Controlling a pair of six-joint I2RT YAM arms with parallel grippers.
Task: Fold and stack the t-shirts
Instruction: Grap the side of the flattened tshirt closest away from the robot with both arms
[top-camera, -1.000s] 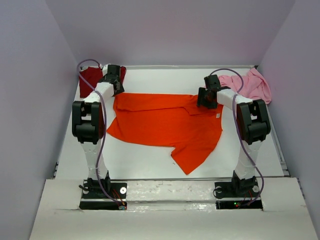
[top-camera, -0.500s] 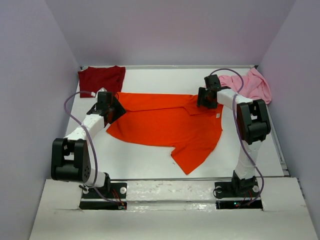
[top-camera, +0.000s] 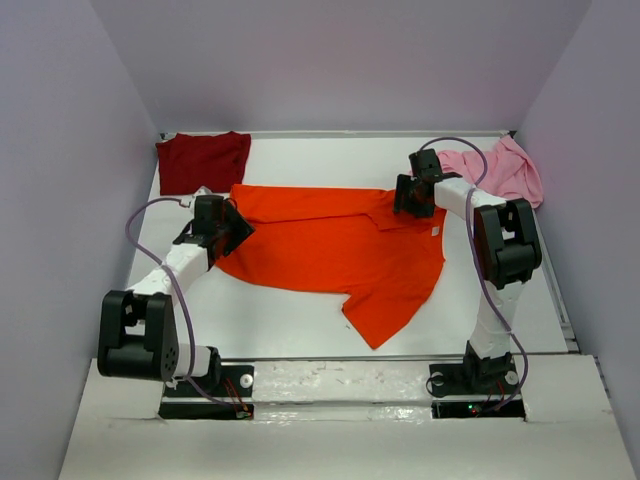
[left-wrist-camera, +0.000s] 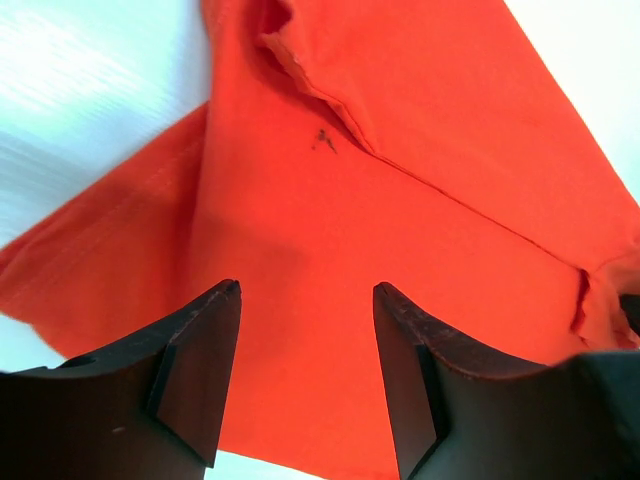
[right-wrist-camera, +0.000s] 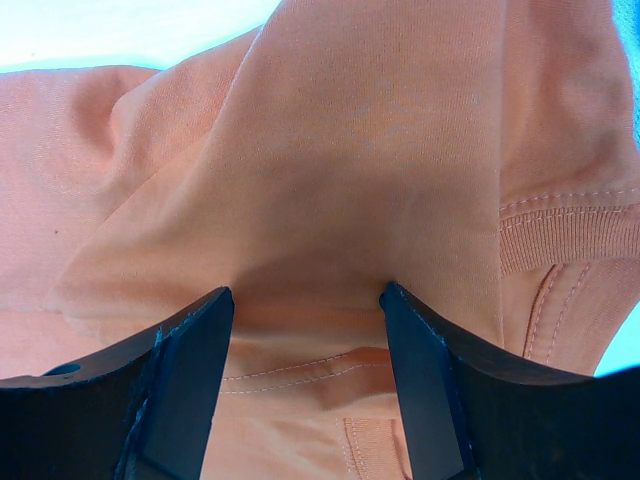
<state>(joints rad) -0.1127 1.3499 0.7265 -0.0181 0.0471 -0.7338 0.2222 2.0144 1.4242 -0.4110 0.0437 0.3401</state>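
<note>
Left claw (top-camera: 228, 226) relocated from far corner to left edge of bright orange cloth t-shirt (top-camera: 330, 250), jaws apart; right claw (top-camera: 410, 196), likewise apart, over collar; shirt stretches lengthwise between.

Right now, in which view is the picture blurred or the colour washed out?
Left wrist view: the table glares white and looks streaked, the orange shirt is vivid. Right wrist view: the orange shirt looks pale, yet its stitching is sharp. Top view: even light, sharp, soft shadows.
</note>
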